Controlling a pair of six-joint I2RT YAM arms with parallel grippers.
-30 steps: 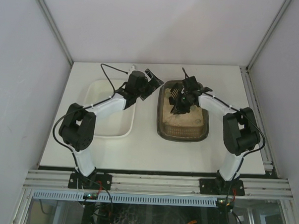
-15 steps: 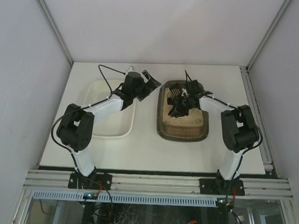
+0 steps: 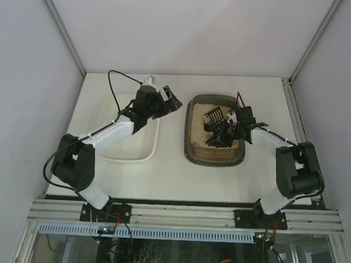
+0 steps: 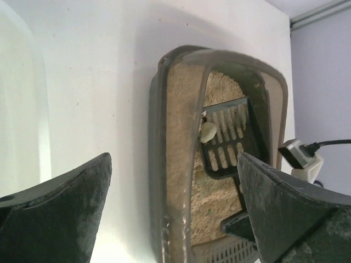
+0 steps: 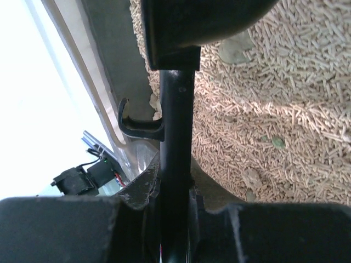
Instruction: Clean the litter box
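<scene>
Table; scoop handle hidden under right fingers

The white table carries the white tray beside the litter box.

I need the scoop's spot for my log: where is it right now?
Top view: the scoop is inside the litter box, over the far half of its sand, held by the right gripper, with the white tray to the box's left.
</scene>
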